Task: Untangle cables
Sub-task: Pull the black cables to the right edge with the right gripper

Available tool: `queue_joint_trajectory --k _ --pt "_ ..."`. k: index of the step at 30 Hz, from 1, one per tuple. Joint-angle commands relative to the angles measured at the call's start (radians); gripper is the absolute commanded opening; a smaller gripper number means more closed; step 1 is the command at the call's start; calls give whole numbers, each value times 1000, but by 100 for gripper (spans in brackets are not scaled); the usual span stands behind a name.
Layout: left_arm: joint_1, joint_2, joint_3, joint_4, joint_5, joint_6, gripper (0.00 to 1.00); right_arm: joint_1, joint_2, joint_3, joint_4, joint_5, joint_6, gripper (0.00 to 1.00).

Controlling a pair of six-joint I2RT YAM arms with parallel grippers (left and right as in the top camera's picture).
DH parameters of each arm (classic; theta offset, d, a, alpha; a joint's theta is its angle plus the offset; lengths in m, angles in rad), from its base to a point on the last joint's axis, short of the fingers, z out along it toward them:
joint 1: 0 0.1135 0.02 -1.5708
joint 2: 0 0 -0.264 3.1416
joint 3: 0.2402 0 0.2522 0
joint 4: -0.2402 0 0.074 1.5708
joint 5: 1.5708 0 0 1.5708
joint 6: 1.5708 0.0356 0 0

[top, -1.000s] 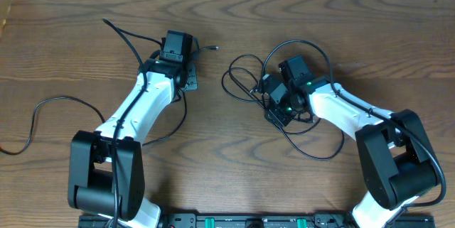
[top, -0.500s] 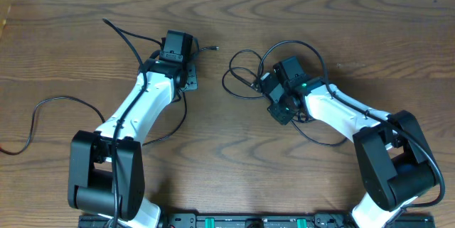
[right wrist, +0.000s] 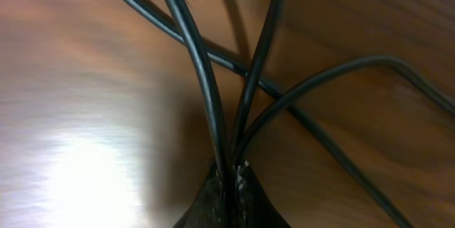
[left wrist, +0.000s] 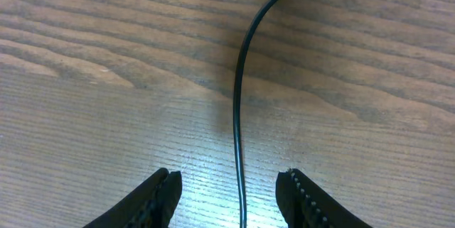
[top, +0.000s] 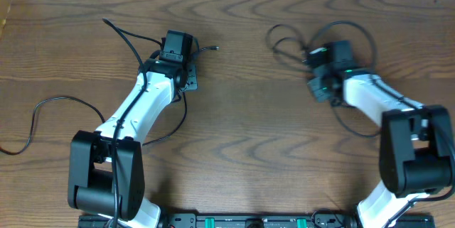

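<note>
Brown wood-grain bench [top: 234,157]: carries the cords; its bare stretch between the arms is, I judge, the room to spread them into.
Thin black cable loops [top: 284,43]: lie on the far right part of the bench, around and just beside the right tool [right wrist: 231,175].
Single thin black cable [left wrist: 237,114]: lies flat on the left half, curving down between the fingers of the left tool [left wrist: 227,182].
Right tool: clenched on the black cable loops, with more than one strand in the pinch.
Left tool: released, fingers apart astride the single cable, not nipping it.
Strand crossings [right wrist: 245,79]: judged the crux. Drag low and slowly along the bench, and stop if a crossing tightens. Regripping one strand alone would likely open the loops rather than cinch them.
Pale cord: cannot be made out in any view.
</note>
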Motion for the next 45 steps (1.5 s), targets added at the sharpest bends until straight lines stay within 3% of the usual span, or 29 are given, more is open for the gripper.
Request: queue_joint_trajectory --k 1,8,15,24,25,27,29,30,32,37,45 --pt "2 -11 2 -18 -9 5 50 -154 39 -29 48 22 81 1" --pt "2 -11 2 -48 -8 5 50 -446 39 -29 172 -93 238 1" --pt "2 -11 2 -55 -8 6 50 -695 39 -29 216 -93 251 1" --pt "2 -11 2 -55 -8 9 50 -888 39 -29 241 -131 340 2" --pt "2 -11 2 -55 -6 13 50 -899 38 -29 246 -169 340 7" --pt "2 -11 2 -55 -5 13 50 -907 35 -24 248 -236 340 33" --pt "2 -11 2 -55 -6 13 50 -903 25 -13 239 -269 339 47" --pt "2 -11 2 -55 -5 13 54 -892 9 -5 227 -268 336 63" --pt "2 -11 2 -55 -6 13 56 -871 -29 7 212 -268 310 81" --pt "2 -48 2 -46 -6 12 56 -798 -225 16 194 -288 286 91" --pt "3 -85 2 -125 -19 -10 56 -572 -441 16 107 -346 217 91"
